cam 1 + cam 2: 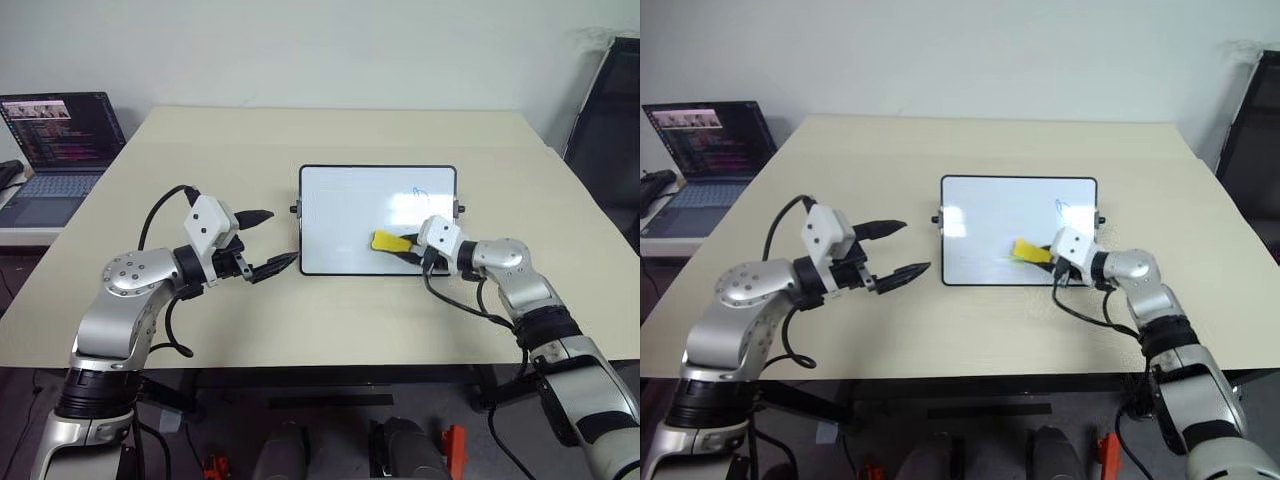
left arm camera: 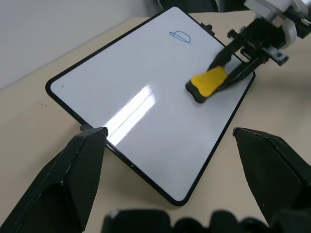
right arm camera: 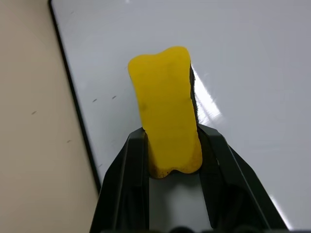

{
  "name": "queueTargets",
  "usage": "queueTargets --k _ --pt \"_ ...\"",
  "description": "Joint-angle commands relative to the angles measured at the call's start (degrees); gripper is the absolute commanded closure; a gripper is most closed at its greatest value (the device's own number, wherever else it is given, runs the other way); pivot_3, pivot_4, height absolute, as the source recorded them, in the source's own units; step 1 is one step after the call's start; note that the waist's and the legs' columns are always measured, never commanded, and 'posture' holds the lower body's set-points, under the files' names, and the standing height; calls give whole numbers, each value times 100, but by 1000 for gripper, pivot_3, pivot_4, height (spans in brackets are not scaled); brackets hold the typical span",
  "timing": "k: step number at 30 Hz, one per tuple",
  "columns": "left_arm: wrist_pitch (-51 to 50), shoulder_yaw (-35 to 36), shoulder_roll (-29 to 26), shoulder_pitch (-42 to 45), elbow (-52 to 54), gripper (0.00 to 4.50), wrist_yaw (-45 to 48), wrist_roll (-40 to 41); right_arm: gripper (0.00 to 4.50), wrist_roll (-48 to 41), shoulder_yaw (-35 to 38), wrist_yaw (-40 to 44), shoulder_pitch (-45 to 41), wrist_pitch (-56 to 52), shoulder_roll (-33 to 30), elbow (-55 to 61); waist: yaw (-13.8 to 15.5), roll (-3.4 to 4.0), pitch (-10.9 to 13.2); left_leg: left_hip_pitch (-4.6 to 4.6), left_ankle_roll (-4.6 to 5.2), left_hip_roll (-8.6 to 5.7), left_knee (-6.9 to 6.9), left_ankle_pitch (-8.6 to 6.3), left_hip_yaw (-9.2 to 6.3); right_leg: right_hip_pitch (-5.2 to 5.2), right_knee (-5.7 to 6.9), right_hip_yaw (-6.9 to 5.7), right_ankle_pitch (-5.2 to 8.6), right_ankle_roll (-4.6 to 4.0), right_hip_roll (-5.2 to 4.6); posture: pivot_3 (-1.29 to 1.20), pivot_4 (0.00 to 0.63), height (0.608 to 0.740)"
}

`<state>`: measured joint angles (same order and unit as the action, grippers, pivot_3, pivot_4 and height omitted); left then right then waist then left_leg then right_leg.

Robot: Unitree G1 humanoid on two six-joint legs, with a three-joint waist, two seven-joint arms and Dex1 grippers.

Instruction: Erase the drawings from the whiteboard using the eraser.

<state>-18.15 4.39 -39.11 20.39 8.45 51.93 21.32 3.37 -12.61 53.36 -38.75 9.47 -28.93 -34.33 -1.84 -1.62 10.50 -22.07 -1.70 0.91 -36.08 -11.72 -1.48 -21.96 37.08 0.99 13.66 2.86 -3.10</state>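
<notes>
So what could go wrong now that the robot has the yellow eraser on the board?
The blue drawing sits far up the whiteboard from the eraser, so a short wipe may miss it. The left gripper hangs open beside the whiteboard, not holding it, so the whiteboard could slide. The right gripper pinches only the eraser's end; it might twist loose.

Arm shells: silver-grey metal, rounded joint housings with small screws
Wrist blocks: white, boxy, one per arm
Fingers: left gripper (image 1: 268, 243) and right gripper (image 1: 411, 251), black, tapered, pointed
Cables: black, looping beside each forearm
</notes>
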Motion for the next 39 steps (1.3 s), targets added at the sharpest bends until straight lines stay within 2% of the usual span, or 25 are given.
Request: queueTargets --k 1,5,8,12,13,16,19,24,29,39 --pt "82 114 -37 89 105 0 -3 41 3485 175 -64 51 92 -287 -149 -80 -4 0 0 1 0 0 0 0 0 0 0 0 0 0 0 0 150 740" --pt "79 109 -38 94 95 0 -5 35 3485 72 56 62 -73 -333 -141 -20 -4 0 0 0 0 1 3 0 1 -1 -3 0 0 -1 1 0 150 740" --pt "46 152 -69 96 144 0 -29 46 3486 -470 397 336 -96 -745 -203 705 -2 2 3 -4 0 1 3 0 3 -4 -3 2 0 -1 0 0 150 740" --pt "-24 381 -236 58 211 0 -40 109 3488 -1068 767 772 112 -1754 -769 2251 16 14 11 -73 0 1 2 0 -2 -63 0 -2 -3 5 0 0 150 740" --pt "-35 420 -283 30 223 0 -29 123 3488 -1137 827 839 187 -1928 -937 2529 18 14 11 -88 0 0 4 0 -4 -77 -1 -5 -15 30 1 0 150 740" --pt "-46 523 -419 -20 222 0 7 127 3488 -1248 1110 1042 405 -2252 -1610 3095 39 14 11 -103 -4 -2 16 -7 -2 -98 -5 -4 -11 21 0 0 150 740" --pt "-49 539 -459 11 198 0 11 135 3488 -1140 1313 1110 463 -2127 -2177 2983 36 13 12 -143 -4 -3 15 -9 -1 -136 -7 -5 -12 16 0 0 150 740" --pt "-21 390 -339 165 177 0 -45 90 3488 -1000 1478 1338 411 -1590 -2937 2342 29 12 13 -144 -4 -3 11 -9 3 -136 -11 -5 2 41 -1 0 150 740" --pt "0 361 -332 302 131 0 5 93 3488 -1095 1463 1494 506 -1329 -2997 2350 -11 12 13 -137 -4 -2 8 -9 7 -134 -5 -1 0 42 0 0 150 740" --pt "33 268 -312 526 37 0 9 47 3488 -1188 1454 1523 560 -1483 -2891 2605 14 12 13 -139 -4 -3 9 -9 5 -133 -6 -1 -1 45 0 0 150 740"
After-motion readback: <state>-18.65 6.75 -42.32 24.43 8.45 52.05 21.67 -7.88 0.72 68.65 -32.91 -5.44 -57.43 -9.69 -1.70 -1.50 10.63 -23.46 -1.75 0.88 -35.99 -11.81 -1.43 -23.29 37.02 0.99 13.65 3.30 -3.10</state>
